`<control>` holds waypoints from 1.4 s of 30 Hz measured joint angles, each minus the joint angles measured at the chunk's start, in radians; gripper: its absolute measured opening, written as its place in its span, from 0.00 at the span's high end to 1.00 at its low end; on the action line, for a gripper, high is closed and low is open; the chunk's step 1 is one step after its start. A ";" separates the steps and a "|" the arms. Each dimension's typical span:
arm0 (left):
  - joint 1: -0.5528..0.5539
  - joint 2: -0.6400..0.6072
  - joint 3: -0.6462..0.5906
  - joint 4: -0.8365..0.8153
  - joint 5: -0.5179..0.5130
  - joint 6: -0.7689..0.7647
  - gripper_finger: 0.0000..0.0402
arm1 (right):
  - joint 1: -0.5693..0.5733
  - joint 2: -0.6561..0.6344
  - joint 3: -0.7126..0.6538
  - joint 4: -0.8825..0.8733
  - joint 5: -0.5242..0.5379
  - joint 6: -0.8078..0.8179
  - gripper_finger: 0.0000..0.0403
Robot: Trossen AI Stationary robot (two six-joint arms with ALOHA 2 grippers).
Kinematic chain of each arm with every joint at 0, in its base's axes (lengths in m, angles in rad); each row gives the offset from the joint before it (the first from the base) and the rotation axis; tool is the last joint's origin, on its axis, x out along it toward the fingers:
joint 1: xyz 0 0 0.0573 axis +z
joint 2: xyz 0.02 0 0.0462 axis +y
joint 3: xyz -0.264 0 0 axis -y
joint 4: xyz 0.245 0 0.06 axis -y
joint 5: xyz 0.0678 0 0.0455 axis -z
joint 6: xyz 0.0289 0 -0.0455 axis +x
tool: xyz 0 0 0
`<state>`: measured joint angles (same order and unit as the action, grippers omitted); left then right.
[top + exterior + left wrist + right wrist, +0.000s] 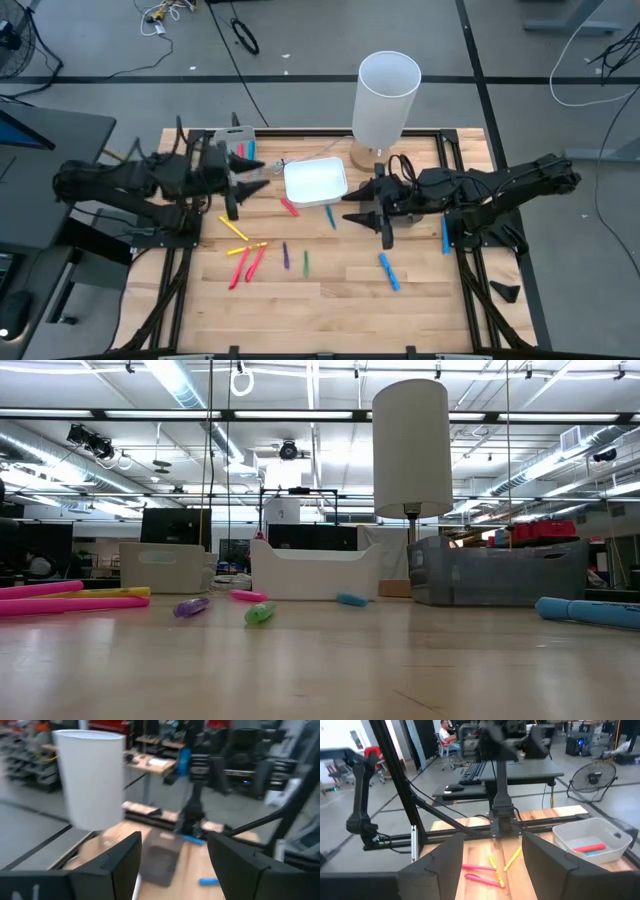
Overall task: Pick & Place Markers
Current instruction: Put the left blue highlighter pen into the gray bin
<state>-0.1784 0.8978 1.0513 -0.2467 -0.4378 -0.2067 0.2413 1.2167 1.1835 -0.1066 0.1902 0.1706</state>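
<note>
Markers lie loose on the wooden table: yellow (232, 230), pink (238, 268), red (254, 263), purple (285, 256), green (305, 262) and blue (388, 271). One red marker (288, 207) lies beside the white tray (315, 182). Another red marker (587, 847) lies in the light grey tray (615, 845). My left gripper (255, 176) hangs open above the table, left of the white tray. Its fingers (125, 865) point level toward the dark tray (162, 862). My right gripper (352, 205) hangs open right of the white tray, with nothing between its fingers (445, 860).
A lamp with a tall white shade (385, 95) stands at the table's far edge behind the white tray. A dark grey tray (495, 570) sits just right of the white tray, under my right gripper. Another blue marker (444, 235) lies under my right arm. Black frame rails run along the table's sides.
</note>
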 joint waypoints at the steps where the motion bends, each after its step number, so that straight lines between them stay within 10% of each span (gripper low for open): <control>1: -0.011 0.000 -0.032 0.051 0.001 0.004 0.42 | 0.000 -0.003 0.000 -0.002 0.000 0.017 0.49; 10: -0.089 0.031 -0.246 0.518 0.043 0.007 0.42 | 0.011 -0.009 0.000 -0.025 -0.008 0.084 0.49; 31: -0.063 0.445 -0.007 0.536 0.097 0.042 0.42 | 0.023 -0.079 0.000 -0.173 -0.049 0.089 0.49; 42: -0.053 0.496 0.010 0.589 0.129 -0.007 0.42 | 0.036 -0.107 0.000 -0.326 0.011 0.532 0.49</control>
<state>-0.2317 1.3941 1.0610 0.3428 -0.3092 -0.2135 0.2770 1.1095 1.1835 -0.4331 0.2007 0.7029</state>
